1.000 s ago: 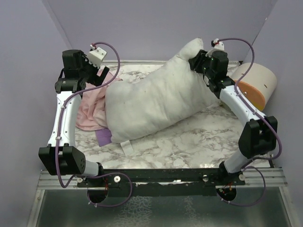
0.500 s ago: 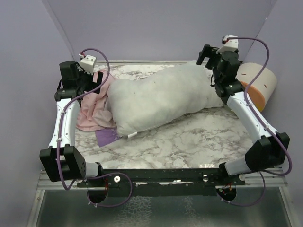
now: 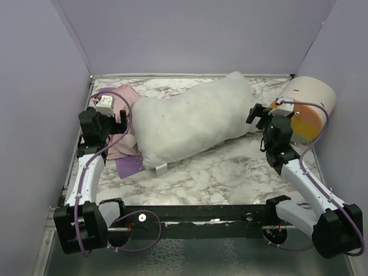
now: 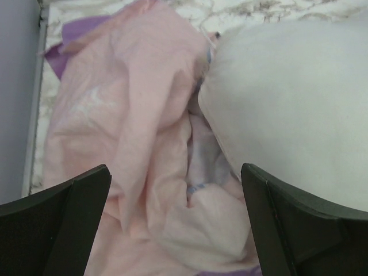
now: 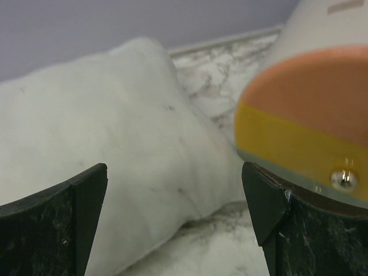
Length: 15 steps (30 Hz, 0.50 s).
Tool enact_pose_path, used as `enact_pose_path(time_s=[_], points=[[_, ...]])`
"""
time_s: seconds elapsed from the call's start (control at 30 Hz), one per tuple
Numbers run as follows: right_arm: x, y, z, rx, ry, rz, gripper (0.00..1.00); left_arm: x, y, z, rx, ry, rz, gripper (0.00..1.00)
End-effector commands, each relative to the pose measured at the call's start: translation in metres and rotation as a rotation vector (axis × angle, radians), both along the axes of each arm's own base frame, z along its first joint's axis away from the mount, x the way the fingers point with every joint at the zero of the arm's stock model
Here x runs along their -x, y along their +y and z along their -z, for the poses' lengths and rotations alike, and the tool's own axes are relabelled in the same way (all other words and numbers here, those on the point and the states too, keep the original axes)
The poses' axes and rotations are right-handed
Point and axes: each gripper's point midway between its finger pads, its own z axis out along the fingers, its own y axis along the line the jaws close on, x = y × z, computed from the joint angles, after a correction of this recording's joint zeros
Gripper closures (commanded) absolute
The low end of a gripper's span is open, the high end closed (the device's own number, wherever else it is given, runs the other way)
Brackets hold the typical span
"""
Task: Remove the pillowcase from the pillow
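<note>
Jaws apart and empty, the left gripper [image 4: 178,230] hovers over the crumpled pillowcase [image 4: 132,132] at the left. The right gripper [image 5: 175,224], equally open, faces the pillow [image 3: 192,121]. The pillow lies bare, its left end seemingly overlapping the cover. Stripping looks done; next, draw both arms back.

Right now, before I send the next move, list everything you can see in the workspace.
pillow: one, white, lying across the table's middle.
pillowcase: one, pale pink with purple edges, crumpled against the pillow's left end.
cylinder: one, cream with an orange-yellow end, far right.
table: one, white-grey marble.
left gripper: one, black, open, over the pillowcase.
right gripper: one, black, open, facing the pillow and cylinder.
</note>
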Motion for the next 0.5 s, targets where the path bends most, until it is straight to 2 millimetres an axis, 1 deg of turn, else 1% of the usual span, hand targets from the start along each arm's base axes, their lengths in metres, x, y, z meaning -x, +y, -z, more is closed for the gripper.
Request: enact_pose_path(time_s=[0.0,0.03,0.1,0.13,0.17,0.2,0.23,0.3,0.37,0.43,0.47], points=[[0.021,-0.018,0.065,-0.011,0.109,0.096,0.01,0.013,-0.008,0.015,0.076,-0.168,-0.011,0.01],[0.027,-0.027,0.08,0.004,0.136,0.139,0.01,0.018,-0.01,0.026,0.093,-0.179,-0.016,0.01],[0.038,-0.041,0.101,0.009,0.147,0.213,0.0,0.025,-0.012,0.043,0.1,-0.197,-0.015,0.01],[0.044,-0.046,0.109,0.008,0.133,0.236,0.01,0.028,-0.012,0.05,0.103,-0.208,-0.02,0.01],[0.049,-0.049,0.113,0.001,0.102,0.246,0.01,0.029,-0.01,0.054,0.103,-0.234,-0.035,0.01],[0.054,-0.05,0.115,0.001,0.072,0.237,0.01,0.028,-0.008,0.052,0.1,-0.278,-0.044,0.01],[0.056,-0.05,0.117,-0.015,0.062,0.238,0.01,0.028,-0.007,0.058,0.097,-0.283,-0.051,0.01],[0.056,-0.058,0.122,-0.054,0.061,0.307,0.01,0.024,-0.005,0.072,0.103,-0.26,-0.071,0.01],[0.05,-0.058,0.126,-0.046,0.065,0.316,0.01,0.016,0.0,0.086,0.101,-0.225,-0.101,0.01],[0.043,-0.054,0.13,0.018,0.079,0.28,0.01,0.01,0.006,0.099,0.097,-0.202,-0.136,0.01],[0.038,-0.052,0.137,0.062,0.104,0.257,0.01,0.006,0.008,0.104,0.096,-0.195,-0.149,0.01]])
